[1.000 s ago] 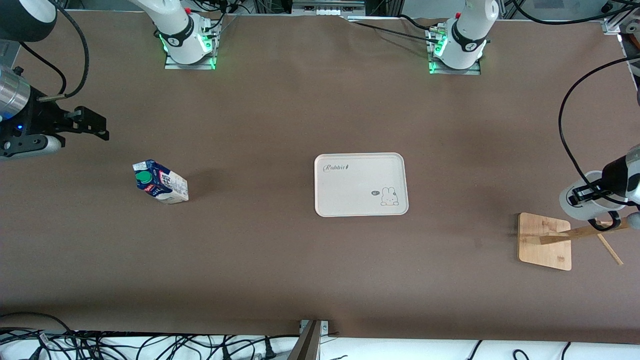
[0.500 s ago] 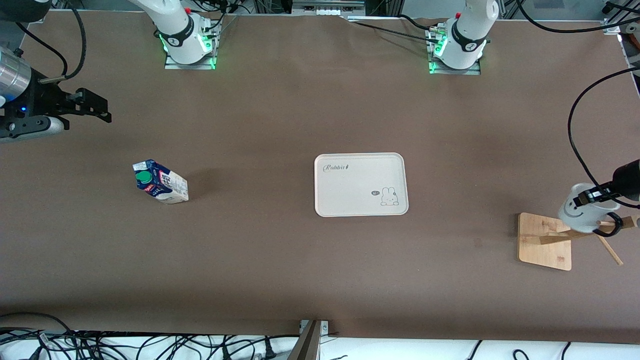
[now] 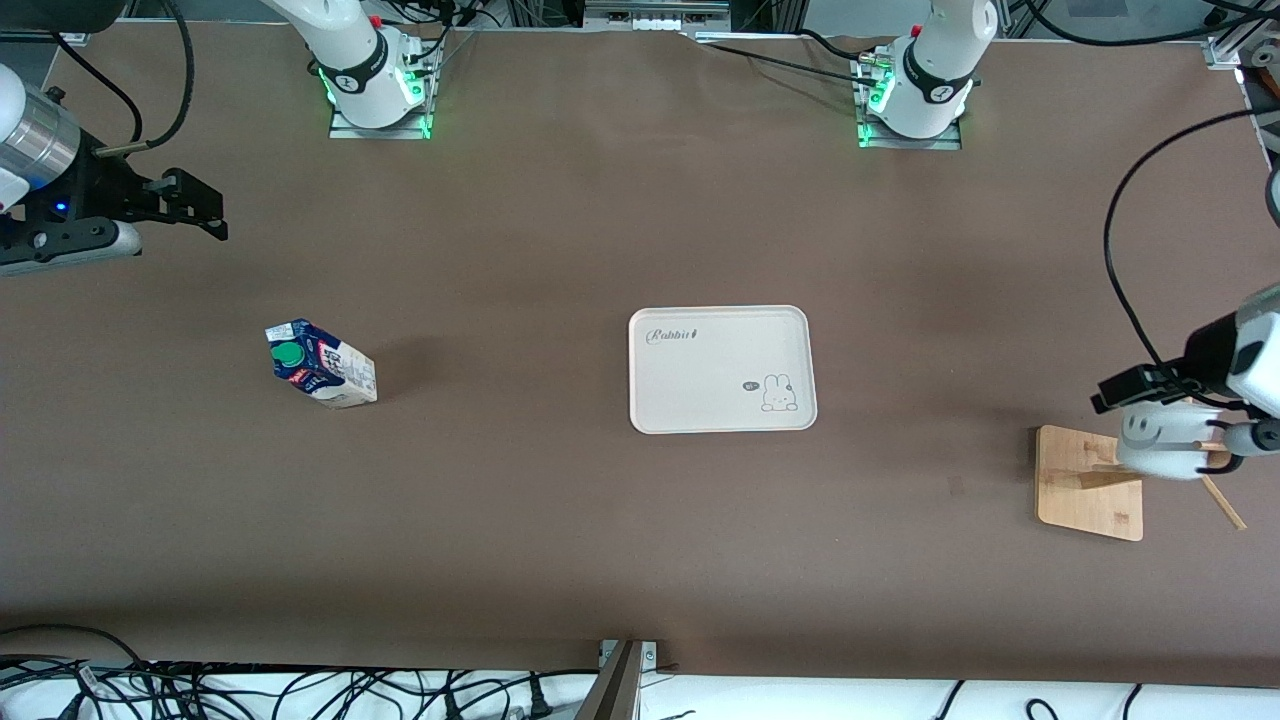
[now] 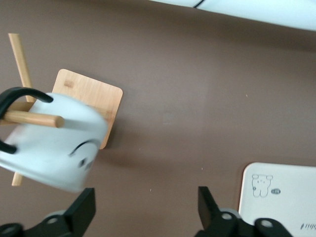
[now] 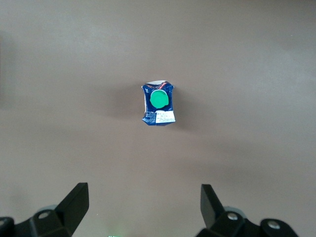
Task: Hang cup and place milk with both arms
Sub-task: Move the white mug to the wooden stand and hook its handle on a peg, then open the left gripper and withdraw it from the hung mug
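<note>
The cup (image 3: 1160,447), a white mug with a smiley face, hangs by its black loop handle on a peg (image 4: 34,119) of the wooden rack (image 3: 1088,482) at the left arm's end of the table. My left gripper (image 3: 1135,390) hovers just over it, open, with nothing between its fingers; in the left wrist view the cup (image 4: 54,145) sits beside the open left gripper (image 4: 145,197). The milk (image 3: 320,365) stands on the table toward the right arm's end. My right gripper (image 3: 205,210) hangs open and empty in the air; its wrist view shows the milk (image 5: 159,103) off from the right gripper (image 5: 144,195).
A cream tray (image 3: 720,415) with a rabbit drawing lies at mid-table; its corner shows as the tray (image 4: 296,217) in the left wrist view. Another wooden peg (image 3: 1222,500) juts from the rack. Cables run along the table's front edge.
The left gripper has opened and let go of the cup, which now hangs on the peg and has swung down. The right gripper has drifted a little toward the robots' bases.
</note>
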